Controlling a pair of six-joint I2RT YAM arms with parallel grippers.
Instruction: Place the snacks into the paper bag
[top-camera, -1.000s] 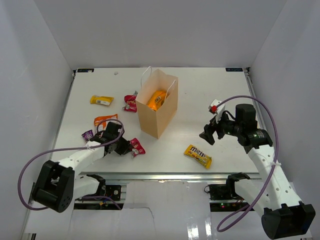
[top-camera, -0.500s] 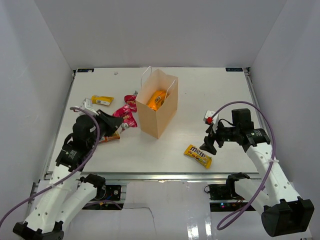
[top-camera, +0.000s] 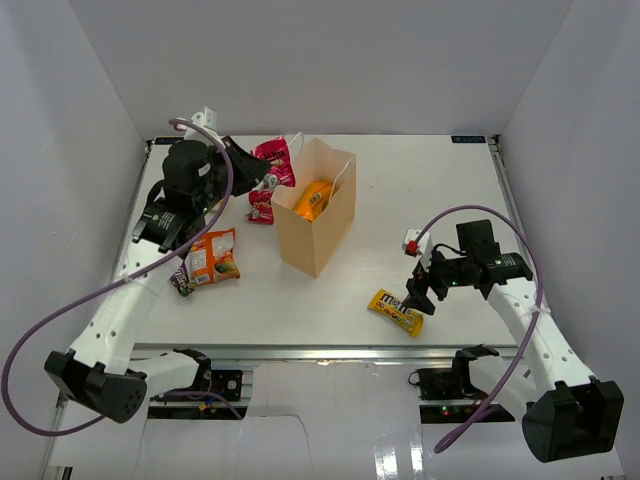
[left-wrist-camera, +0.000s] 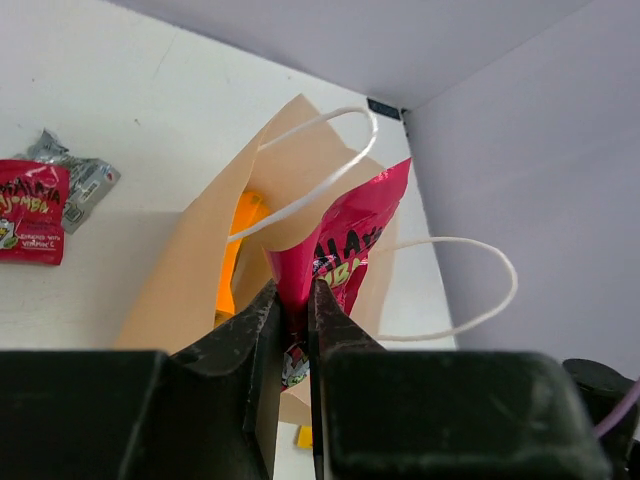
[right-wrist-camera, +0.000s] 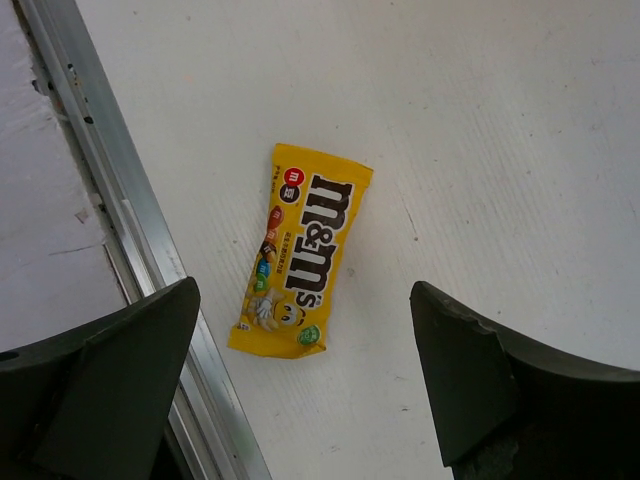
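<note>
The tan paper bag (top-camera: 318, 225) stands upright mid-table with a large orange bag (top-camera: 312, 199) inside. My left gripper (top-camera: 262, 172) is shut on a pink-red packet (top-camera: 275, 158) and holds it in the air just left of the bag's open top. In the left wrist view the packet (left-wrist-camera: 345, 235) hangs over the bag's (left-wrist-camera: 180, 285) mouth, between the white cord handles (left-wrist-camera: 330, 172). My right gripper (top-camera: 416, 296) is open just above the yellow M&M's pack (top-camera: 396, 311). In the right wrist view the pack (right-wrist-camera: 305, 255) lies flat between the spread fingers (right-wrist-camera: 120, 380).
A red wrapper (top-camera: 262, 206) lies left of the bag. An orange packet (top-camera: 213, 256) and a dark purple packet (top-camera: 183, 282) lie near the left arm. The metal rail (right-wrist-camera: 130, 230) at the table's near edge runs close beside the M&M's pack.
My left arm has swung up from the near left of the table to the bag's top, carrying the pink-red packet. My right gripper has come down and nearer to the M&M's pack.
</note>
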